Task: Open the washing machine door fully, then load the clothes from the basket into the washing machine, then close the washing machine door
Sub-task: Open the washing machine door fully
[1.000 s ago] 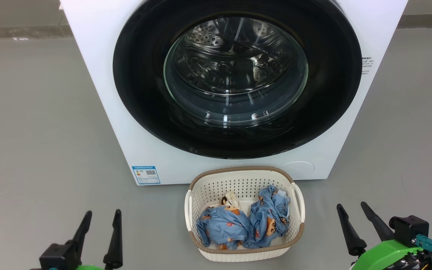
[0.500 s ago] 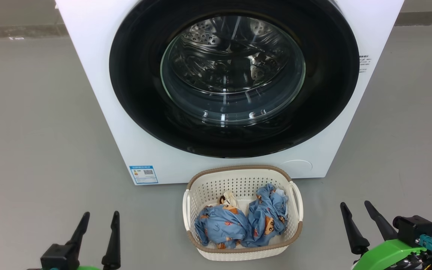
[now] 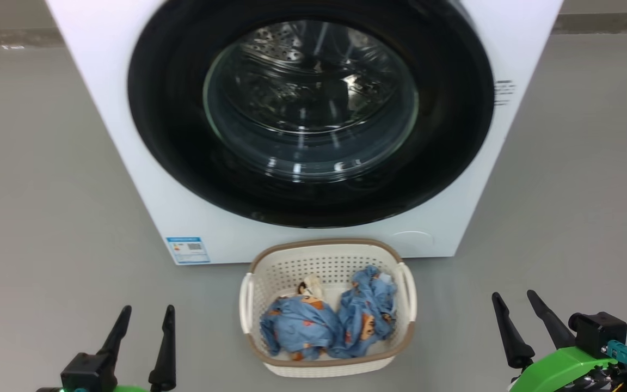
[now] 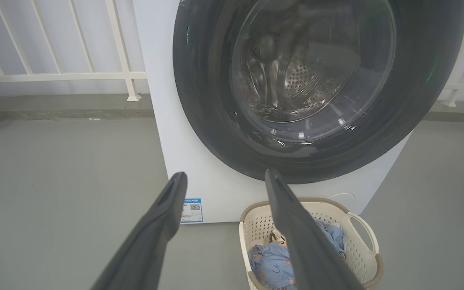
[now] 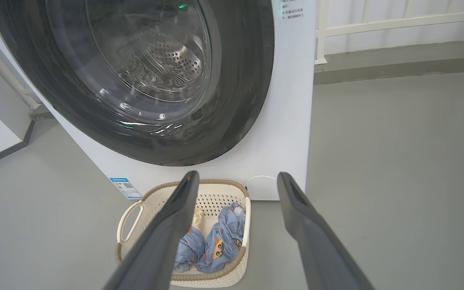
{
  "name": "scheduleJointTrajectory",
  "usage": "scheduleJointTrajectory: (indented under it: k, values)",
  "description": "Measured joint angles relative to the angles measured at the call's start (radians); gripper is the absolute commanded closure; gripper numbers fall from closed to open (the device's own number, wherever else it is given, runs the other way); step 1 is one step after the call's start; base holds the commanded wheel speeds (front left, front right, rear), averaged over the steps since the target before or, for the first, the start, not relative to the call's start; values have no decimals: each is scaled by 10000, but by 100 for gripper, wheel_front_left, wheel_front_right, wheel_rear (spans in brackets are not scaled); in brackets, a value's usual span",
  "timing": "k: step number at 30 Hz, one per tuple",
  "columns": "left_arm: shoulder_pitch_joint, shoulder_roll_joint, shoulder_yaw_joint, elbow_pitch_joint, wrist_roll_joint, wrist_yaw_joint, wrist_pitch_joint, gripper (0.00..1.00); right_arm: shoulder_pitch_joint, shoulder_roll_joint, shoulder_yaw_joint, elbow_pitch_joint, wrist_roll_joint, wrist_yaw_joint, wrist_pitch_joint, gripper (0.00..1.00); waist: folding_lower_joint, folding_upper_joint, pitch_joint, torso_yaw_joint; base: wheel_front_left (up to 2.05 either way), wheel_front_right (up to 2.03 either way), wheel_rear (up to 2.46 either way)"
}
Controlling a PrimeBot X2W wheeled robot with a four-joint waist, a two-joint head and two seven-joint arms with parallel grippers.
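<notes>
Head view: the big white front-loading washing machine (image 3: 128, 163) has its round door, glossy black rim around a bulging clear glass bowl (image 3: 311, 109), shut flush; just before it on the grey floor (image 3: 47, 218) sits the small oval cream perforated basket (image 3: 324, 371) with light blue cartoon-print clothes (image 3: 297, 326) bunched inside, while left hand (image 3: 148, 308) and right hand (image 3: 512, 294) hang low, spread wide, empty. Left wrist view: the smooth rim (image 4: 199, 121) shows no handle, so fingers (image 4: 155, 225) may slip off. Right wrist view: the basket lies close below the door; a reaching arm could knock it

place: bare laundry corner | evidence: white front-loading washing machine (image 3: 232, 237), plain grey floor (image 3: 47, 190), white railing (image 4: 54, 75)
</notes>
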Motion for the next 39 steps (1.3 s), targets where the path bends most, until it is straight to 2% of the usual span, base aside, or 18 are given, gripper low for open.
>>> scheduleJointTrajectory:
  k: [20,35,36,37,38,39]
  values:
    - [-9,-8,-100,17,-228,0,0,0,-7,-17,-19,-12,-2,0,-13,0,0,0,21,11,118,117,-234]
    - [-9,-4,-153,6,-230,0,0,0,-9,-6,-42,17,-2,0,-19,0,-1,0,-32,-36,27,27,-54]
    - [-9,-6,-163,4,-230,0,0,0,-10,6,-42,12,0,0,-44,26,0,0,-31,-36,0,0,0]
    - [-9,-8,-173,4,-238,0,0,0,-13,27,-44,-13,15,0,-44,26,0,0,-25,-38,0,0,0]
    - [-9,-12,-176,2,-268,0,0,0,-33,61,-46,-35,46,0,-44,55,0,0,-13,-41,0,0,0]
    - [-9,-23,-176,-4,-305,0,0,0,-54,96,-44,-63,98,0,-44,76,0,0,-2,-44,0,0,0]
